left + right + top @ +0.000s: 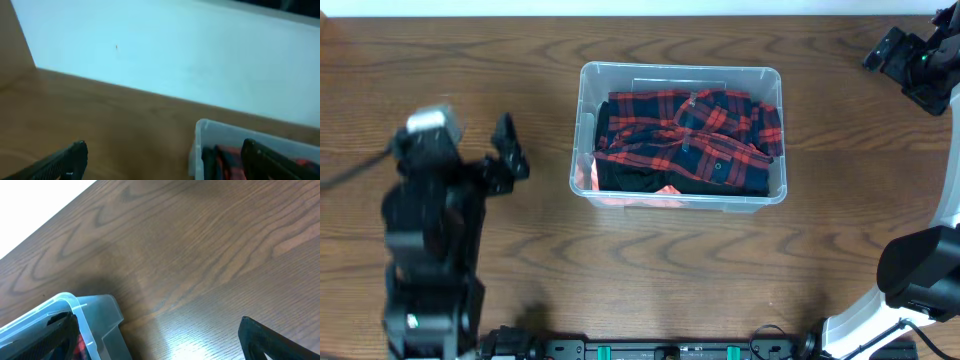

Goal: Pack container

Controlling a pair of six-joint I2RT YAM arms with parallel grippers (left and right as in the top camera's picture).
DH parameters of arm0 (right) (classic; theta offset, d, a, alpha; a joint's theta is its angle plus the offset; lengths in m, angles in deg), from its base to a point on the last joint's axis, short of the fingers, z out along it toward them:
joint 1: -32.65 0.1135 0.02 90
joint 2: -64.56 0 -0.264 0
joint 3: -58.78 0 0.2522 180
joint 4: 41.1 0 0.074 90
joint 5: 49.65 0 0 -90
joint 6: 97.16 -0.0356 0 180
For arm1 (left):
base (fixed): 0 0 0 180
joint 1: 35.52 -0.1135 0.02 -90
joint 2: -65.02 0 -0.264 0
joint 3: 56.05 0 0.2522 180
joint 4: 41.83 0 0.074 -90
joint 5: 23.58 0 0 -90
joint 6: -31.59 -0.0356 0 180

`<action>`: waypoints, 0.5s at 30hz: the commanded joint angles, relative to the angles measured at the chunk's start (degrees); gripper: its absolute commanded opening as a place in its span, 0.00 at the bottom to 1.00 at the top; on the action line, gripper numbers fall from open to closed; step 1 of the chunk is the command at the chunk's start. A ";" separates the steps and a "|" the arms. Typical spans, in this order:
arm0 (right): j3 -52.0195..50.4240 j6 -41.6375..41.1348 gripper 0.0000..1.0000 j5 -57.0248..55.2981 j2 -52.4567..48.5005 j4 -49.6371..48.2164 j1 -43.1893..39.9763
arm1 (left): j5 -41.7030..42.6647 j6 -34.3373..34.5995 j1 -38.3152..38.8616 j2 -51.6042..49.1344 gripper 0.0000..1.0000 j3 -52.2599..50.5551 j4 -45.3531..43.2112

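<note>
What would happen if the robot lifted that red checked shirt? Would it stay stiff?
Probably floppy: the shirt lies crumpled in soft folds in the box, so it would likely droop. It looks like thin cloth, so probably light.

A crumpled red-and-black plaid shirt (690,130) sits over the middle of the wood-grain table (620,280), toward its far edge, on top of a black cloth (640,178) and a pink one (585,172), with a pale wall (175,50) rising behind the table.
</note>
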 commanded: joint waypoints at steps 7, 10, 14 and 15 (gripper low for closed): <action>0.28 -0.59 0.99 0.04 -0.42 0.04 0.02 | 5.46 -0.76 -4.17 19.61 0.98 -23.80 -11.23; 0.28 -0.59 0.99 0.04 -0.42 0.07 0.02 | 6.38 -0.55 -4.68 24.68 0.98 -29.09 -12.61; 0.28 -0.59 0.99 0.04 -0.42 0.07 0.02 | 6.56 -0.55 -4.68 29.90 0.98 -34.27 -13.25; 0.28 -0.59 0.99 0.04 -0.42 0.07 0.02 | 6.56 -0.55 -4.68 30.77 0.98 -35.19 -13.27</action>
